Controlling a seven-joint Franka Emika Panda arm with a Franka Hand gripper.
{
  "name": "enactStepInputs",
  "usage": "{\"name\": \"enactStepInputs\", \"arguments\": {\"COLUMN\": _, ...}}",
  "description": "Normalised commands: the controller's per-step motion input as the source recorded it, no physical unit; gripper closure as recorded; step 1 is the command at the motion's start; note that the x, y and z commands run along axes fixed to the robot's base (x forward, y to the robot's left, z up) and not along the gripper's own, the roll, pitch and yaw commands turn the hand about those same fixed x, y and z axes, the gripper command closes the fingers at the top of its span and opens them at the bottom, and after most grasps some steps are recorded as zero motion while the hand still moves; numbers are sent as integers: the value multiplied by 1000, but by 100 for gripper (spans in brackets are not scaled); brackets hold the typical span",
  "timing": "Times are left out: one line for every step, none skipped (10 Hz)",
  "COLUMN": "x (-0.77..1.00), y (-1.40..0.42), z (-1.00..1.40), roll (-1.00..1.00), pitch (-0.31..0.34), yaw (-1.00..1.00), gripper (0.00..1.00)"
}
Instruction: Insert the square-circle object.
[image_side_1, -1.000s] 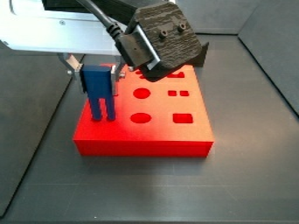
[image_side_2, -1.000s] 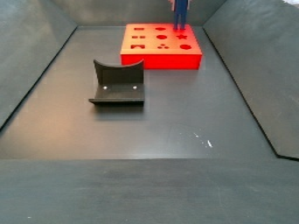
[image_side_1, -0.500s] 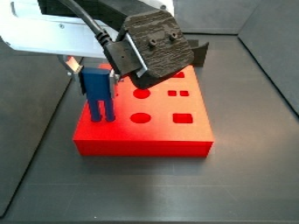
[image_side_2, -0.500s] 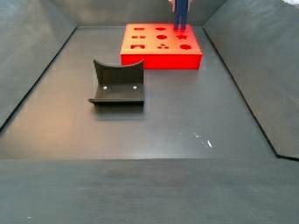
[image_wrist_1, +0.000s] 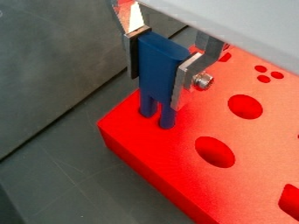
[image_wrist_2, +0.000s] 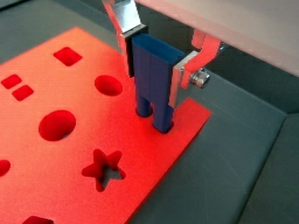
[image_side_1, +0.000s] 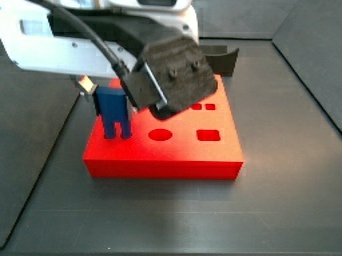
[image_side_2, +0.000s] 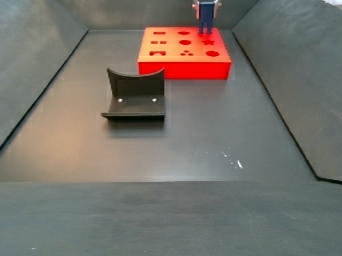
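The square-circle object (image_wrist_1: 158, 61) is a small blue block with two legs. It stands upright with its leg ends at the surface of the red board (image_wrist_1: 176, 171), next to one corner. My gripper (image_wrist_1: 160, 77) is shut on the block's body, one silver finger on each side; both wrist views show this (image_wrist_2: 156, 66). In a side view the blue piece (image_side_1: 112, 108) stands at the board's (image_side_1: 187, 152) edge under the arm. In the other side view the piece (image_side_2: 207, 14) and gripper (image_side_2: 207, 5) are at the board's (image_side_2: 181, 68) far corner.
The red board has round, square and star-shaped holes (image_wrist_2: 103, 168). A dark grey curved block (image_side_2: 134, 95) (image_side_1: 223, 58) lies on the grey floor in front of the board and also shows behind the arm. Sloping bin walls surround the floor.
My gripper has come down with the blue piece. The piece's top is lower and less of its legs shows above the board. The curved block has not moved.
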Motion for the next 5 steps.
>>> {"name": "enactStepInputs", "arguments": {"x": 11, "y": 0, "z": -651, "roll": 141, "pitch": -76, "yaw": 294, "gripper": 100}}
{"name": "enactStepInputs", "arguments": {"x": 57, "y": 0, "z": -634, "roll": 101, "pitch": -81, "yaw": 331, "gripper": 100}}
{"name": "enactStepInputs", "arguments": {"x": 26, "y": 0, "z": -649, "roll": 27, "pitch": -106, "yaw": 346, "gripper": 100}}
{"name": "enactStepInputs", "arguments": {"x": 11, "y": 0, "z": -629, "roll": 0, "pitch": -91, "yaw": 383, "gripper": 100}}
{"name": "enactStepInputs", "arguments": {"x": 0, "y": -40, "z": -703, "roll": 0, "pitch": -70, "yaw": 289, "gripper": 100}}
